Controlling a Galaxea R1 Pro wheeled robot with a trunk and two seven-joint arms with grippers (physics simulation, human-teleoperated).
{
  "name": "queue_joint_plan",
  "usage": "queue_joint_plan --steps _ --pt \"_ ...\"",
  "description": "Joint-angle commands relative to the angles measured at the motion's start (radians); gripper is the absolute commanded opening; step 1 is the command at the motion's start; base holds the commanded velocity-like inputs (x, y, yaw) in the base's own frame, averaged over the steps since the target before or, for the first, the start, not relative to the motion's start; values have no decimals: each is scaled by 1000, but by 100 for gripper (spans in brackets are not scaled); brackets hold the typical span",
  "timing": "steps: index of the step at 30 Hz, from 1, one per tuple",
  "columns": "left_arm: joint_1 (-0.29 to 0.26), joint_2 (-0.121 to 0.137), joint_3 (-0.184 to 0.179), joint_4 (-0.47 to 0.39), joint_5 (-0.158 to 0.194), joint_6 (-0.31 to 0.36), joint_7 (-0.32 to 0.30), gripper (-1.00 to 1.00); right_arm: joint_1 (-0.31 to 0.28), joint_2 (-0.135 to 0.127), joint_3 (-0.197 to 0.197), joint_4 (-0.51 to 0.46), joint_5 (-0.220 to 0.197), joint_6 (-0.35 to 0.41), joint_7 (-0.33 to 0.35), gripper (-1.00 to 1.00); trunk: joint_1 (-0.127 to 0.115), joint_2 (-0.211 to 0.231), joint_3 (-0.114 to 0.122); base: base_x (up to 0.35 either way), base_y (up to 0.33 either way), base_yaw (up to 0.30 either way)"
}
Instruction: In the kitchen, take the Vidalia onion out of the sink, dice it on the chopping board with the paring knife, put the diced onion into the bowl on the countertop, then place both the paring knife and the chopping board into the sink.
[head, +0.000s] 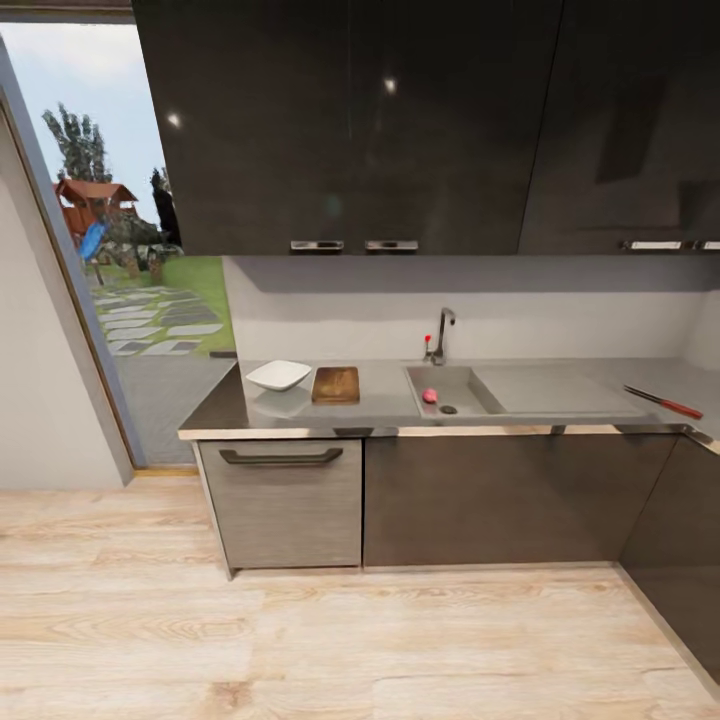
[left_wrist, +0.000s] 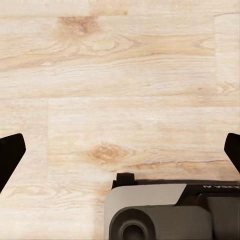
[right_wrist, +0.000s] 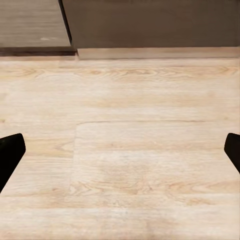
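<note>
The robot is standing back from the countertop (head: 560, 385), a matte light grey slab running along the wall under dark cupboards, with pale wooden floor (head: 330, 640) lying between it and the drawer fronts; I judge it is only approaching, with nothing of the task begun. Set into the slab is the sink (head: 475, 380), its flat drainboard stretching away from the tap, which probably leaves room there for wet things later. The chopping board (head: 336, 385) is lying flat just beside the basin, handy for cutting, and the bowl (head: 279, 375) is sitting just beside the board, ready to take the dice. The paring knife (head: 663, 402) is lying well apart, near the counter's far corner, so it will need a separate reach. The Vidalia onion (head: 430, 396) is resting in the basin close to the drain. The left gripper (left_wrist: 120, 150) and the right gripper (right_wrist: 120, 150) are both hanging over the floor with fingers spread wide, holding nothing.
</note>
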Motion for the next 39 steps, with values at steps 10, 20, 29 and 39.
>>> queue_joint_plan --steps 10,20,29,39 --pt "0 0 1 -1 1 0 0 100 -1 0 1 1 1 -3 0 100 -38 69 30 0 0 0" --pt "0 0 1 -1 1 0 0 100 -1 0 1 1 1 -3 0 100 -77 139 62 0 0 0" --pt "0 0 1 -1 1 0 0 100 -1 0 1 1 1 -3 0 100 -111 202 90 0 0 0" --pt "0 0 1 0 1 0 0 100 -1 0 1 2 1 -3 0 100 -149 272 121 0 0 0"
